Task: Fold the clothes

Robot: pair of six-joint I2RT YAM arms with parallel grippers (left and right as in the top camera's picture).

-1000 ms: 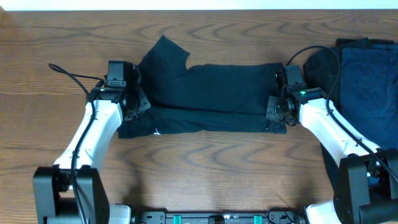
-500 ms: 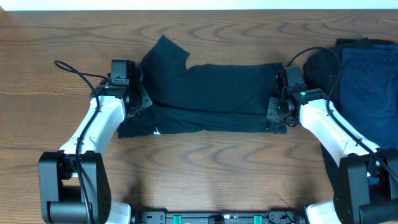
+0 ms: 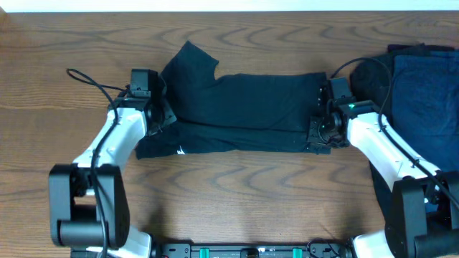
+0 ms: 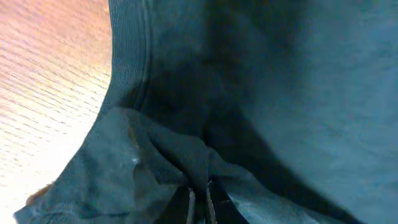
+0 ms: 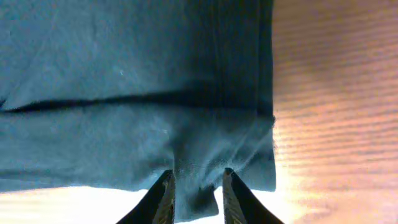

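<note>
Your black T-shirt [image 3: 244, 107] lies across the middle of the bench [image 3: 237, 193], stretched left to right, with its upper layer doubled over the lower one so that a strip of the lower layer shows along the near edge. One sleeve [image 3: 190, 61] sticks up at the far left corner, and the small white label [image 3: 180, 151] sits near the front left edge.

Your left gripper [image 3: 159, 115] is at the shirt's left end. In the left wrist view its fingers [image 4: 190, 202] are pressed together with a bunched ridge of black cloth pinched between them, so it has hold of the shirt there; the ribbed hem runs up beside the bare wood.

Your right gripper [image 3: 319, 129] is at the shirt's right end, low on the cloth. In the right wrist view its two fingers stand apart, with the hem corner lying loosely between them rather than clamped.

A navy garment [image 3: 427, 93] lies on the far right of the bench, well apart from the shirt, with a lump of black cloth [image 3: 369, 75] just beside it, behind your right arm.
</note>
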